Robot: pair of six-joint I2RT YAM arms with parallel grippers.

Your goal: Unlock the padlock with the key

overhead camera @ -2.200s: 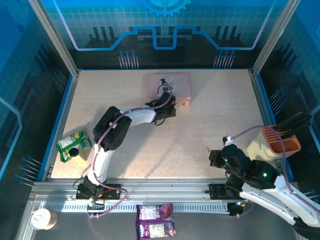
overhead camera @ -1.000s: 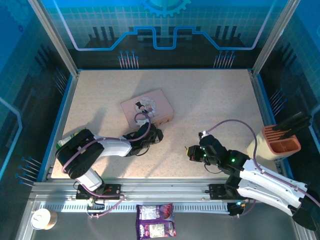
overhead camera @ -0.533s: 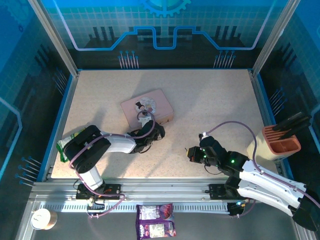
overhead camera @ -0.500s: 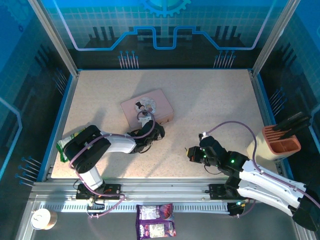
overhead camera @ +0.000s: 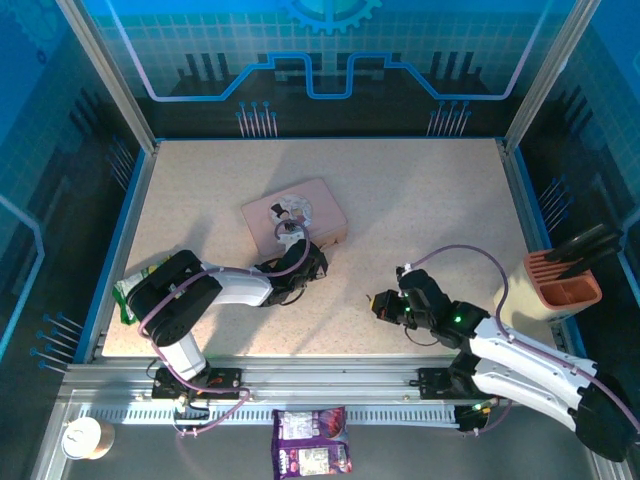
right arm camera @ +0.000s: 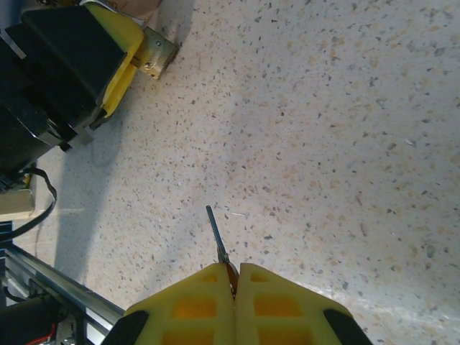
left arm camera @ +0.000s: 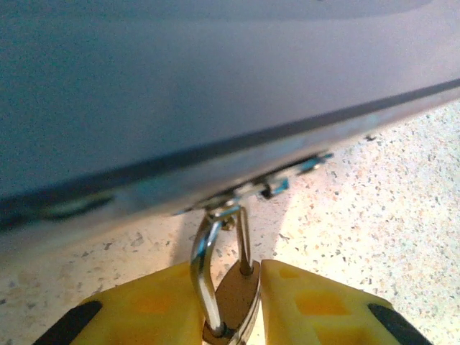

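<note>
In the left wrist view my left gripper [left arm camera: 231, 309] is shut on the small brass padlock [left arm camera: 237, 298]. Its silver shackle [left arm camera: 203, 262] runs up through the hasp on the front edge of the pink tin [left arm camera: 215, 86]. From above, the left gripper [overhead camera: 320, 258] sits at the tin's near right corner. My right gripper [right arm camera: 236, 277] is shut on the head of the thin dark key [right arm camera: 217, 236], whose blade points forward over the tabletop. The right wrist view also shows the padlock [right arm camera: 158, 54] far off at the upper left, beside a left yellow finger [right arm camera: 118, 57]. The right gripper [overhead camera: 379, 303] is right of the lock, apart from it.
The pink tin [overhead camera: 295, 215] lies angled at the table's middle left. An orange holder [overhead camera: 562, 285] stands at the right edge and a green snack bag [overhead camera: 140, 290] at the left edge. A purple packet [overhead camera: 312, 455] and paper cup [overhead camera: 82, 437] lie below the rail.
The left arm pulled the tin by its padlock from the back toward the middle. The right arm came in from the right with the key. In the last half second little moved.
</note>
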